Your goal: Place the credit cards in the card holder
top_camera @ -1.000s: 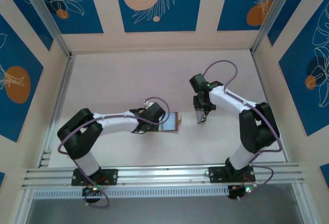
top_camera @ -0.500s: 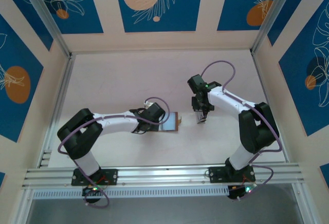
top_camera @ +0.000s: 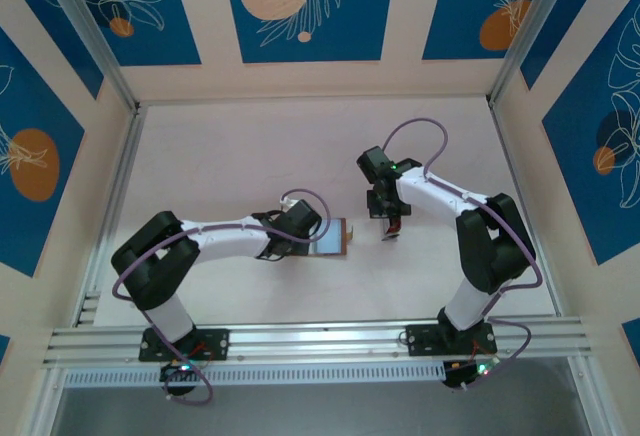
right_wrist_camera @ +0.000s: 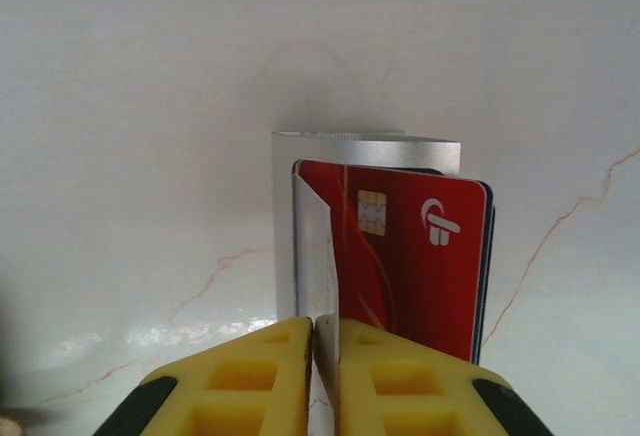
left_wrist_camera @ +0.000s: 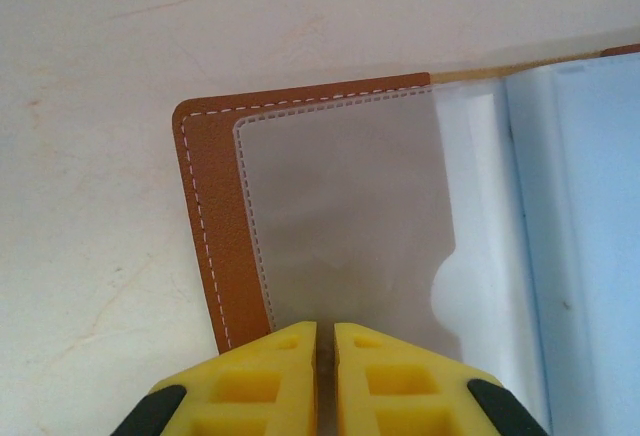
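Note:
The card holder [left_wrist_camera: 205, 216] lies open on the table, brown leather with white stitching and a clear pocket [left_wrist_camera: 340, 206] inside. My left gripper [left_wrist_camera: 325, 328] is shut over its clear pocket; from above the card holder [top_camera: 334, 238] sits just right of that gripper [top_camera: 312, 239]. The credit cards lie stacked: a red card [right_wrist_camera: 420, 256] with a chip rests on a dark card [right_wrist_camera: 360, 148]. My right gripper [right_wrist_camera: 314, 324] is closing on a white card [right_wrist_camera: 316, 246], which stands tilted up on edge at the stack's left side. From above, that gripper [top_camera: 390, 218] hangs over the stack [top_camera: 391, 235].
The pale table [top_camera: 240, 156] is walled by blue-and-cream panels on three sides. An aluminium rail [top_camera: 320, 341] runs along the near edge by the arm bases. A small gap separates the card holder from the stack of cards.
The right gripper is closing on the white card and has shifted slightly left over the stack. The left arm and the card holder have not moved.

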